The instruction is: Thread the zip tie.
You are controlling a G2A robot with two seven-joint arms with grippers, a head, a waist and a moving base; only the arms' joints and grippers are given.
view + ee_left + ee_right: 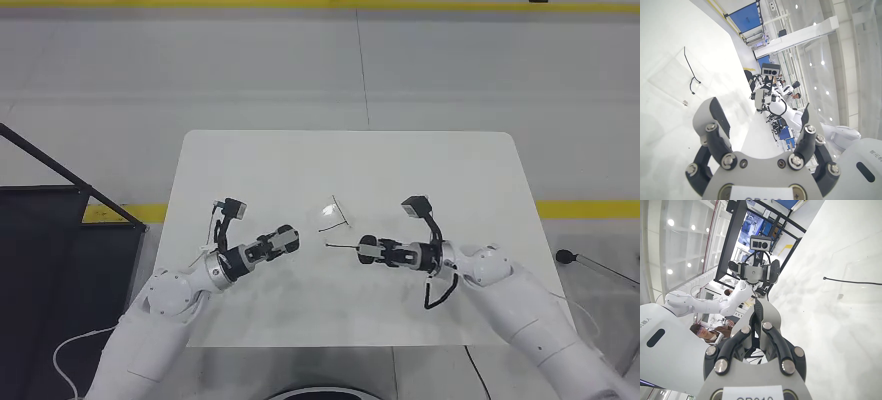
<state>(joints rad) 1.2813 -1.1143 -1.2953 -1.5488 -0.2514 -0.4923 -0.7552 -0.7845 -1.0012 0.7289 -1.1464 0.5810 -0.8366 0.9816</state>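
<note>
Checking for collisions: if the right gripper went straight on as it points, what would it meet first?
Likely the left gripper, open and facing it; a zip tie lies lower, on the table.

White table point(450, 170) over grey floor point(200, 70) (yellow stripe point(590, 209) on either side).

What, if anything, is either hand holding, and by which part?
The left hand is open and empty; the shut right hand pinches a thin black zip tie between its fingertips.

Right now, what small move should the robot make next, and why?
Probably bring the open left end effector toward the bent zip tie: it lies untouched on the table, while the right end effector is shut.
</note>
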